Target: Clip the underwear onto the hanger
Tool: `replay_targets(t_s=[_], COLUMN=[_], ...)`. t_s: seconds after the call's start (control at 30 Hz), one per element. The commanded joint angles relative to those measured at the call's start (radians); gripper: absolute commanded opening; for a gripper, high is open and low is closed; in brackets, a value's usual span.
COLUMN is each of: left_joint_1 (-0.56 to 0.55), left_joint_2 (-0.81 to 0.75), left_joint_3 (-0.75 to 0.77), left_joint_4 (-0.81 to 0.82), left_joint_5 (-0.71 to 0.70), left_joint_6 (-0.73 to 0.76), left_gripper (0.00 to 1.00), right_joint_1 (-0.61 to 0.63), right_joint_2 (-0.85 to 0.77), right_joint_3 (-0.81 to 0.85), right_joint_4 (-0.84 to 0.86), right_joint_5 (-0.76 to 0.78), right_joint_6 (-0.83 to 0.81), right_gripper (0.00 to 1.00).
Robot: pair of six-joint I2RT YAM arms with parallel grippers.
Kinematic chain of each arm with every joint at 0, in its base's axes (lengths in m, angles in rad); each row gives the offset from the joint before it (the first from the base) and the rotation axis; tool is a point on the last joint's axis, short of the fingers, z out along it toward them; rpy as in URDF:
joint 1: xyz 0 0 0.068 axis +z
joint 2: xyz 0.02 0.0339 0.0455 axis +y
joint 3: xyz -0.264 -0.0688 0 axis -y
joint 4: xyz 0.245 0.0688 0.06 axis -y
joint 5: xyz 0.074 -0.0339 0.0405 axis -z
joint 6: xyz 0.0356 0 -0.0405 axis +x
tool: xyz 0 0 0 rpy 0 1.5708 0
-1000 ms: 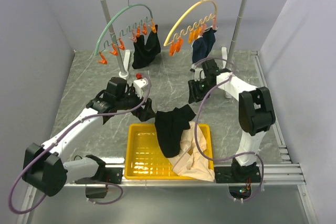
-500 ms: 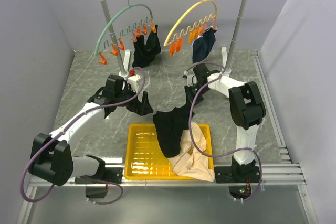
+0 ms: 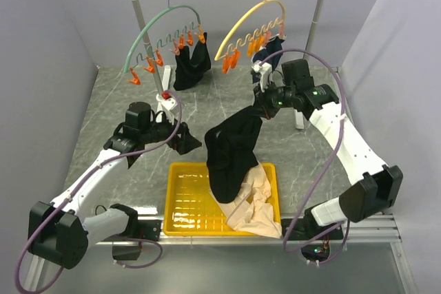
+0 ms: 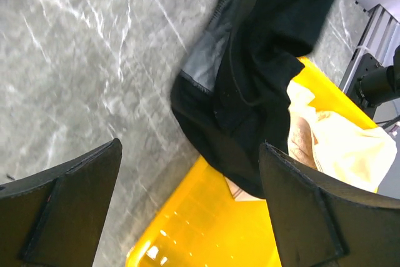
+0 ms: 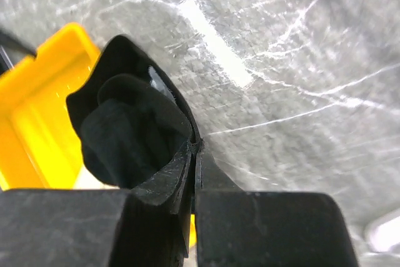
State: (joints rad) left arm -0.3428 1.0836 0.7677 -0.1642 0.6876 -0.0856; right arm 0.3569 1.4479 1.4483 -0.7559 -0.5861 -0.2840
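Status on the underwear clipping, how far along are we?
Done: the right hand is shut on the underwear, with its top end raised above the yellow tray. In hand: the garment hangs from the right gripper, with its lower end over the tray. Left: none of it sits in the orange clips yet. The left hand is open and empty beside it.

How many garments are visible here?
4: black underwear in the right gripper, a beige garment in the yellow tray, a black garment on the green hanger, a navy one on the yellow hanger. More may be hidden.
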Motion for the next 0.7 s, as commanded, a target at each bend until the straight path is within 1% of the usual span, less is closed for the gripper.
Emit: replay_targets(t_s=[0.0, 0.13, 0.23, 0.27, 0.37, 0.47, 0.5, 0.57, 0.6, 0.63, 0.67], left_joint_1=[0.004, 0.007, 0.010, 0.010, 0.008, -0.004, -0.015, -0.067, -0.094, -0.151, -0.180], left_joint_2=[-0.017, -0.025, -0.030, -0.031, -0.057, -0.102, -0.116, -0.128, -0.145, -0.154, -0.168], left_joint_3=[-0.005, -0.028, -0.050, -0.054, -0.088, -0.116, -0.116, -0.111, -0.117, -0.125, -0.133], left_joint_4=[0.098, 0.156, 0.206, 0.212, 0.207, 0.135, 0.073, 0.008, -0.023, -0.061, -0.079], left_joint_5=[0.052, 0.079, 0.130, 0.188, 0.254, 0.241, 0.210, 0.192, 0.155, 0.136, 0.119], left_joint_6=[0.030, 0.029, 0.030, 0.040, 0.124, 0.185, 0.199, 0.277, 0.306, 0.386, 0.429], left_gripper=[0.97, 0.97, 0.96, 0.96, 0.96, 0.96, 0.96, 0.94, 0.94, 0.93, 0.92], right_joint_1=[0.019, 0.024, 0.030, 0.034, 0.045, 0.054, 0.054, 0.056, 0.054, 0.056, 0.056], right_joint_2=[-0.038, -0.115, -0.150, -0.152, -0.149, -0.150, -0.149, -0.144, -0.141, -0.141, -0.136], right_joint_3=[0.033, 0.040, 0.050, 0.053, 0.061, 0.063, 0.070, 0.081, 0.084, 0.084, 0.083], right_joint_4=[-0.108, -0.108, -0.106, -0.109, -0.115, -0.094, -0.083, -0.077, -0.073, -0.071, -0.069], right_joint_5=[-0.015, -0.012, -0.001, 0.011, 0.037, 0.066, 0.083, 0.085, 0.086, 0.091, 0.095], right_joint_6=[-0.171, -0.270, -0.276, -0.274, -0.248, -0.202, -0.186, -0.156, -0.147, -0.139, -0.138], right_gripper=[0.00, 0.00, 0.00, 0.00, 0.00, 0.00, 0.00, 0.00, 0.00, 0.00, 0.00])
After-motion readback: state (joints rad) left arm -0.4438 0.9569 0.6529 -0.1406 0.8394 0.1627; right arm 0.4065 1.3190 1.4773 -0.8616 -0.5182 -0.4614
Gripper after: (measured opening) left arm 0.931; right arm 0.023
